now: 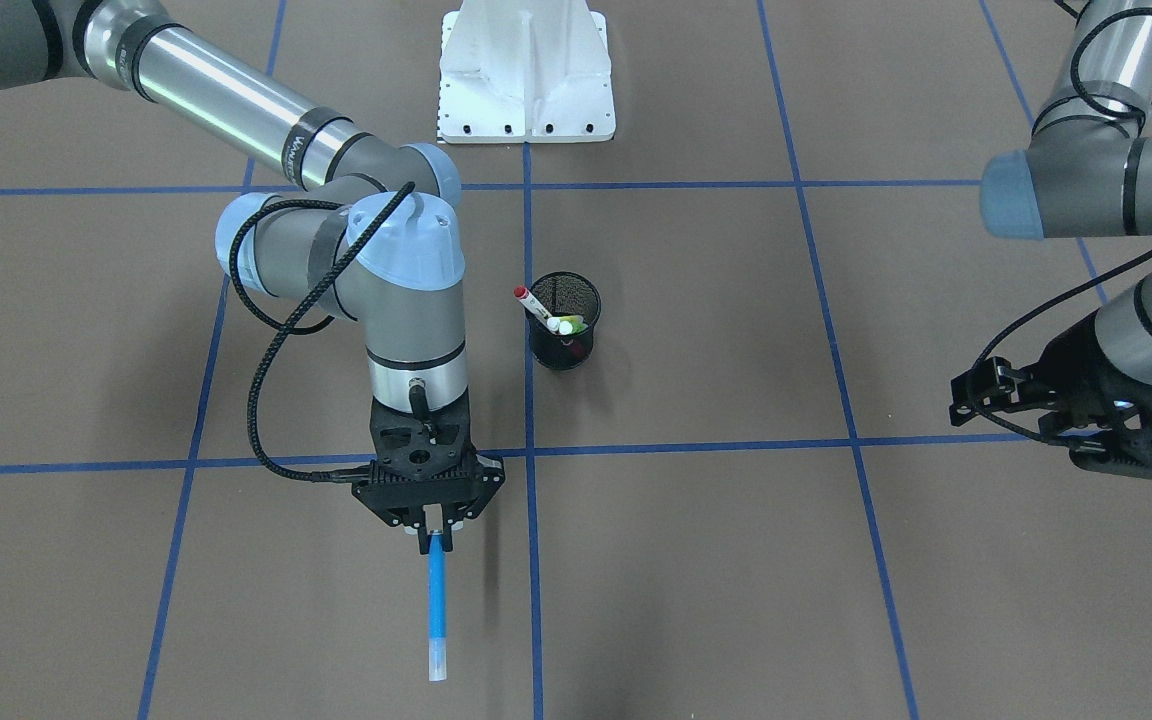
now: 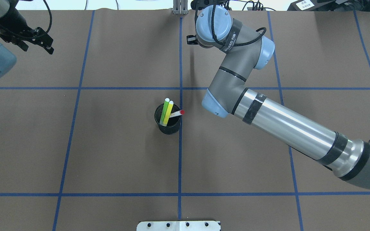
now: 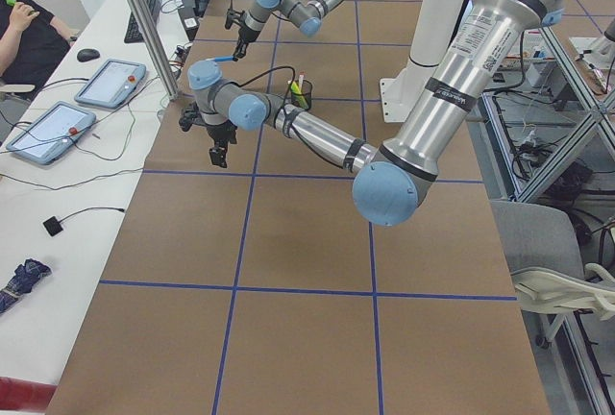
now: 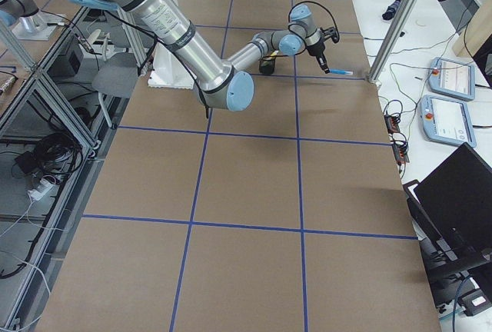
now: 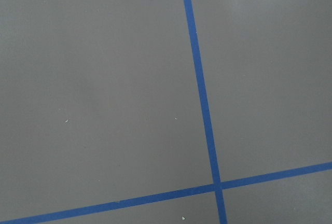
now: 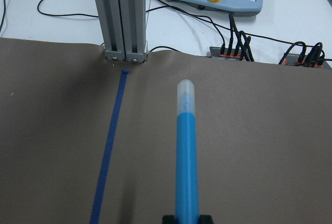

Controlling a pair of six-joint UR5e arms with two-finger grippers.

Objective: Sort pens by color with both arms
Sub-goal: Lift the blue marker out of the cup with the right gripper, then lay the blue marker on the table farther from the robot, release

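Fingers on my right arm (image 1: 434,540) were clamped on one end of the blue pen (image 1: 437,610). It pointed away from my base toward the operators' edge, clear cap outermost, low over the surface (image 1: 736,560). Contact with the surface: couldn't tell. My left fingers (image 2: 46,45) were spread, nothing between them, well apart from the black mesh cup (image 1: 546,350). Green pen (image 2: 165,110), yellow pen (image 2: 169,109) and red-capped pen (image 2: 178,113) stood leaning inside that cup.
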